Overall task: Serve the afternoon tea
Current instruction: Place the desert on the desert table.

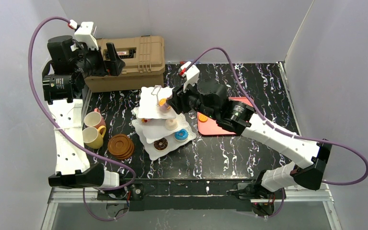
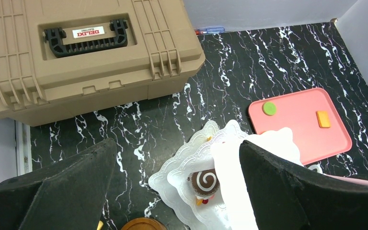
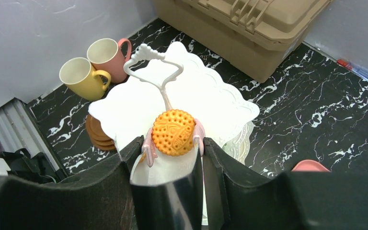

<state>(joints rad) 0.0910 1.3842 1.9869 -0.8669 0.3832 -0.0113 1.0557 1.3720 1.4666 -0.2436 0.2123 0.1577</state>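
From above I see the white three-tier stand (image 1: pixel 148 108) near the middle of the black marble table (image 1: pixel 249 86). My right gripper (image 1: pixel 168 103) is at its top plate, just right of the wire loop (image 1: pixel 157 89), with an orange biscuit (image 1: pixel 162 101) at its fingertips. The lower plates carry a cream pastry (image 1: pixel 171 123), a blue pastry (image 1: pixel 181 135) and a chocolate doughnut (image 1: pixel 161 143). Left of the stand sit a pink cup (image 1: pixel 93 118), a yellow cup (image 1: pixel 93 137) and stacked brown saucers (image 1: pixel 121 146). A pink-red tray (image 1: pixel 210 128) lies to the right, partly under that arm. My left gripper (image 1: pixel 117 61) hangs over the tan case (image 1: pixel 141 57), far left.
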